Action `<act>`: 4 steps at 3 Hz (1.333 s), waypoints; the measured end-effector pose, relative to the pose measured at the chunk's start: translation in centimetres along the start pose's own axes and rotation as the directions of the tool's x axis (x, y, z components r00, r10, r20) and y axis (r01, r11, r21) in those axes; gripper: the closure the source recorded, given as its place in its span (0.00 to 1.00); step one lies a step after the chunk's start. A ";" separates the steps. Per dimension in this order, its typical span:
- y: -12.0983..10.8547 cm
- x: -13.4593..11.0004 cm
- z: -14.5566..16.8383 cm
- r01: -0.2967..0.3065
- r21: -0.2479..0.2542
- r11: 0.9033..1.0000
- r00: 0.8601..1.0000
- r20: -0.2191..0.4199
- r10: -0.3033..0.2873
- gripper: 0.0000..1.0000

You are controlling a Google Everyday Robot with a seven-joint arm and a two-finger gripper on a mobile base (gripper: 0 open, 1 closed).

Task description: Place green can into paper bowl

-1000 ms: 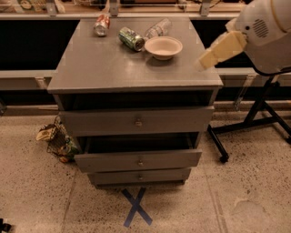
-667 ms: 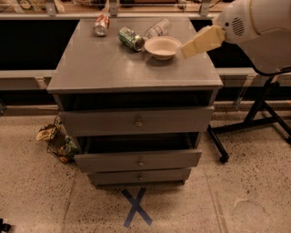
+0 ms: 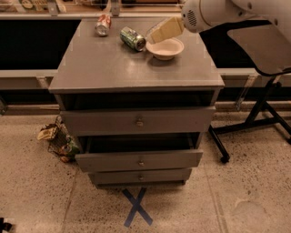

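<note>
1. Logging gripper (image 3: 154, 36) hanging well above the cabinet top (image 3: 113, 68), over the 11 o'clock rim of the paper bowl (image 3: 166, 54), tan tip slanting down toward 8 o'clock.
2. Marking how far open as cannot tell; not gripping the green can.
3. Tagging green can (image 3: 133, 38) lying on its side on the cabinet top, at 10 o'clock of the paper bowl and just beside it, outside it; touching or not, cannot tell. Silver end facing roughly 4 o'clock.
4. Placing the gripper tip at 2 o'clock of the green can, very near its silver end and higher than it.
5. Noting paper bowl sitting upright at about 3 o'clock from the centre of the cabinet top, off-white inside showing.
6. Tagging red-and-white can (image 3: 103, 24) lying on its side at 10 o'clock of the green can, apart from it, near the far edge.
7. Tracing white arm (image 3: 213, 11) entering from 2 o'clock, upper right of the view.
8. Noting middle drawer (image 3: 141, 160) standing partly pulled out, dark gap above it.
9. Logging blue tape X (image 3: 136, 207) lying on the floor at 6 o'clock of the cabinet; small floor clutter (image 3: 59, 141) sitting at 8 o'clock by its base; black stand (image 3: 254, 118) standing at 3 o'clock.
</note>
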State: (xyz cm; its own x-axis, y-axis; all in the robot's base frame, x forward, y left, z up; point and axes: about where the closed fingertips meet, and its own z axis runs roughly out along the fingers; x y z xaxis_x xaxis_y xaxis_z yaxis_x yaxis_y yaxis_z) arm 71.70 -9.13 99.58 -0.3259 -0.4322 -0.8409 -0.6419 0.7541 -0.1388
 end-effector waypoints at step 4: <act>-2.8 -0.8 6.3 0.008 0.093 0.996 1.000 0.028 -0.011 0.00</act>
State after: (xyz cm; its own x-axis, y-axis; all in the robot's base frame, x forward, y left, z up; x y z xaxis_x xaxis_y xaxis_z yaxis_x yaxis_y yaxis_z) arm 78.14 -7.78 97.39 -0.2995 -0.4264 -0.8535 -0.5773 0.7932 -0.1937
